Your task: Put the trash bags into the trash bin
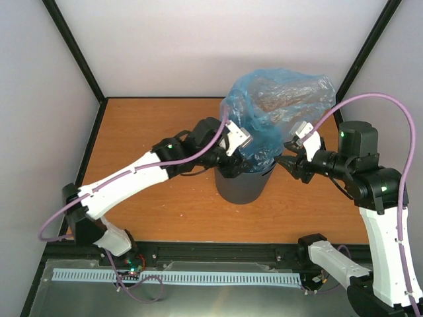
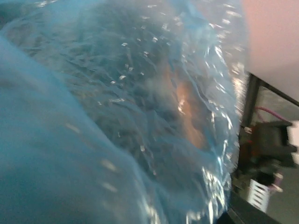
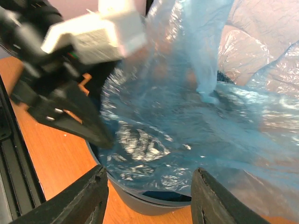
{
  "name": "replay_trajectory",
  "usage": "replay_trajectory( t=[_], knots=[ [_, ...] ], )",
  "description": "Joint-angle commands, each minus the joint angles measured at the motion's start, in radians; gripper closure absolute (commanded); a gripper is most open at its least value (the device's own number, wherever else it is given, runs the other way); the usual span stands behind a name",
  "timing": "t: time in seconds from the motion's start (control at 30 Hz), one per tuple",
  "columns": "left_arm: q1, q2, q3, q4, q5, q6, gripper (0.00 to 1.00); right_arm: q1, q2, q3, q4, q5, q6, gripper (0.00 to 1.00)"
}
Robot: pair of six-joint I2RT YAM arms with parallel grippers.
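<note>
The dark grey trash bin (image 1: 241,188) stands upright in the middle of the table. The light-blue trash bag (image 1: 281,102) billows up above it, and its lower part hangs inside the rim (image 3: 140,205). My left gripper (image 1: 228,162) is at the bin's left rim, pressed into the bag. The plastic (image 2: 140,116) fills the left wrist view and hides the fingers. One of that gripper's black fingers (image 3: 88,128) reaches down at the rim. My right gripper (image 1: 289,165) hovers at the bin's right side. It is open (image 3: 149,170) and holds nothing, facing the rim and the bag (image 3: 187,116).
The orange-brown tabletop (image 1: 152,119) is bounded by white walls and black frame posts (image 1: 76,49). A perforated metal rail (image 1: 172,277) runs along the near edge by the arm bases. The right arm (image 2: 275,144) shows past the bag in the left wrist view.
</note>
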Motion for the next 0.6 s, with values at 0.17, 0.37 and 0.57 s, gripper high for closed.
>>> replay_trajectory(
  t=[0.17,0.37,0.57],
  knots=[
    [-0.003,0.196,0.234,-0.079,-0.270,-0.053,0.40,0.004,-0.004,0.022,-0.009,0.001,0.037,0.48],
    [-0.003,0.029,0.127,-0.030,-0.180,0.004,0.26,0.004,0.003,0.075,0.046,0.132,0.075,0.47],
    [-0.002,-0.135,0.073,-0.107,-0.153,0.043,0.19,0.004,0.082,0.165,0.069,0.195,0.015,0.43]
  ],
)
